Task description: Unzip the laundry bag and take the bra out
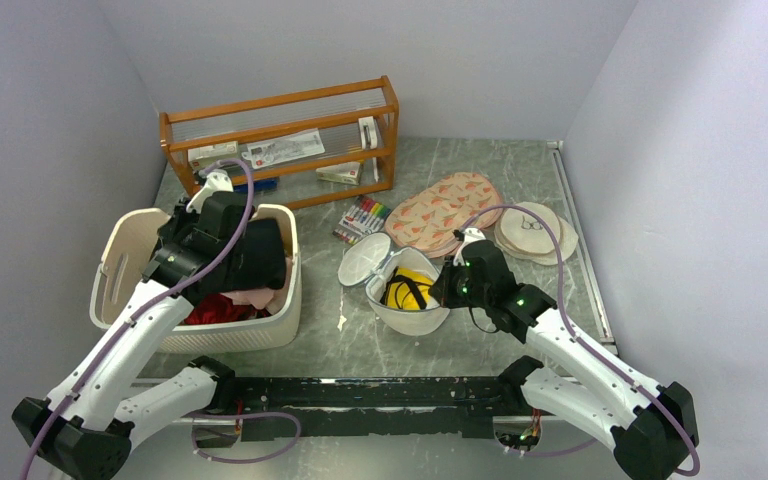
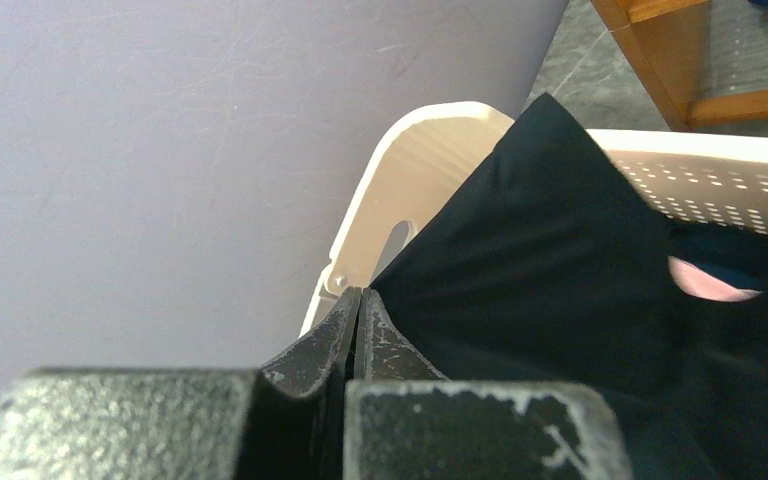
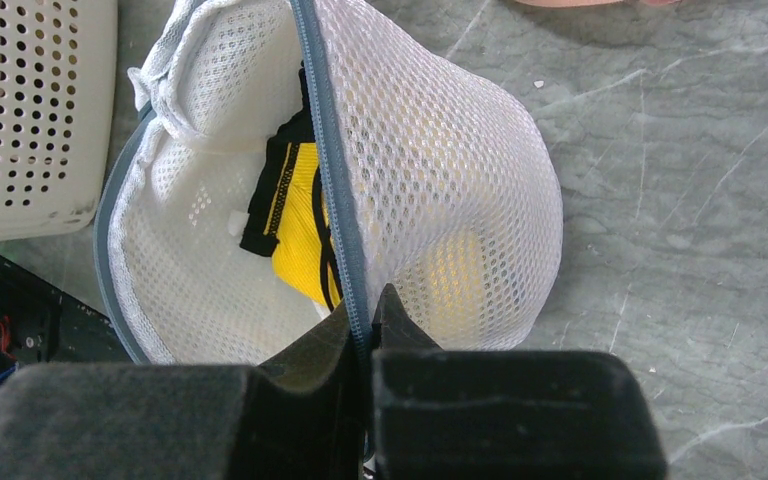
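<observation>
Laundry bag is held open toward the near edge of the counter, its rim pinched by the right gripper; the bra (yellow, black-strapped) is seen inside, just left of it.

Nothing's coming through as readable text; the white printed sheet sitting in the orange wooden rack is showing print too tiny.
</observation>
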{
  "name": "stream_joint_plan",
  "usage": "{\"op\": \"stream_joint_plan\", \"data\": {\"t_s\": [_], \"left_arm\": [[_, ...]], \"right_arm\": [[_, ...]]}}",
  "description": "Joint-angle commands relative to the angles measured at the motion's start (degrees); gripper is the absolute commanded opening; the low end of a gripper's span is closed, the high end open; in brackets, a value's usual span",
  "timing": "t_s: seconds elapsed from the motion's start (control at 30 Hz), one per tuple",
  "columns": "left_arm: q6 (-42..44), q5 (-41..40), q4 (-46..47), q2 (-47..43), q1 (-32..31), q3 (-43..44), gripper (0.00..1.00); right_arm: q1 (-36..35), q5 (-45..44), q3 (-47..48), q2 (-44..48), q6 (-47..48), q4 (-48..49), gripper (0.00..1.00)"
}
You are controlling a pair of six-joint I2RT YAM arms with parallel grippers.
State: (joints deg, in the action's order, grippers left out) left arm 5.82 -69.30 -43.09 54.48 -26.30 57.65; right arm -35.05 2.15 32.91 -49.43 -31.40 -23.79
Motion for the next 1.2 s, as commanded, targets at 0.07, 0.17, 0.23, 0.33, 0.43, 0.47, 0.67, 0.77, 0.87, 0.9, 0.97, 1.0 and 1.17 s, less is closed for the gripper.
{"op": "stream_joint_plan", "data": {"t_s": [0.07, 0.17, 0.23, 0.33, 0.43, 0.47, 0.67, 0.77, 0.87, 0.9, 0.97, 1.0, 1.17], "left_arm": [[3.16, -2.94, 5.35, -0.35, 0.61, 0.01, 0.07], [3.47, -1.96, 6.14, -1.07, 0.55, -0.84, 0.07], [0.79, 0.07, 4.37, -0.77, 0.55, -0.54, 0.07], [-0.95, 2.56, 3.78, -0.71, 0.56, -1.54, 0.07], [-3.54, 4.45, 5.59, -1.48, 0.55, -3.57, 0.07], [-4.30, 4.85, 6.31, -1.56, 0.55, -4.56, 0.07], [-9.26, 3.24, 4.24, -0.97, 0.55, -3.19, 0.48], [-13.79, 9.29, 0.36, -0.61, 0.56, 1.99, 0.84], [-13.99, 23.31, -0.07, -0.95, 0.55, 6.29, 0.89], [-14.24, 27.90, -0.05, -1.01, 0.56, 7.76, 0.89], [-16.71, 38.56, 0.09, -0.60, 0.55, 10.39, 0.89], [-17.90, 43.01, 0.18, -0.47, 0.55, 11.49, 0.90], [-23.46, 61.09, 4.70, 0.78, 0.55, 12.40, 0.93]], "right_arm": [[0.15, 0.21, 0.31, 0.72, 1.01, 0.61, 0.00], [0.15, 0.42, 0.09, 0.93, 0.93, 0.83, 0.00], [0.13, 0.54, -0.12, 0.86, 0.99, 1.17, 0.00], [0.15, 0.66, 0.28, 0.17, 1.15, 1.05, 0.00], [0.11, 0.78, 0.33, -0.11, 1.04, 1.23, 0.00], [0.14, 0.83, 0.20, 0.01, 0.92, 1.43, 0.00], [0.10, 0.44, 0.47, -0.05, 0.82, 0.49, 0.00], [0.10, 0.48, 0.21, 0.25, 0.42, 0.75, 0.00], [0.09, 0.57, 0.51, -0.50, 0.07, 0.89, 0.00], [0.15, 0.71, 0.74, -0.99, 0.11, 0.86, 0.00], [0.10, 0.87, 1.16, -1.51, 0.19, 0.51, 0.00], [0.13, 0.74, 1.35, -1.60, 0.15, 0.33, 0.00], [0.15, 0.75, 0.99, -0.93, -0.92, 0.03, 0.00]]}}
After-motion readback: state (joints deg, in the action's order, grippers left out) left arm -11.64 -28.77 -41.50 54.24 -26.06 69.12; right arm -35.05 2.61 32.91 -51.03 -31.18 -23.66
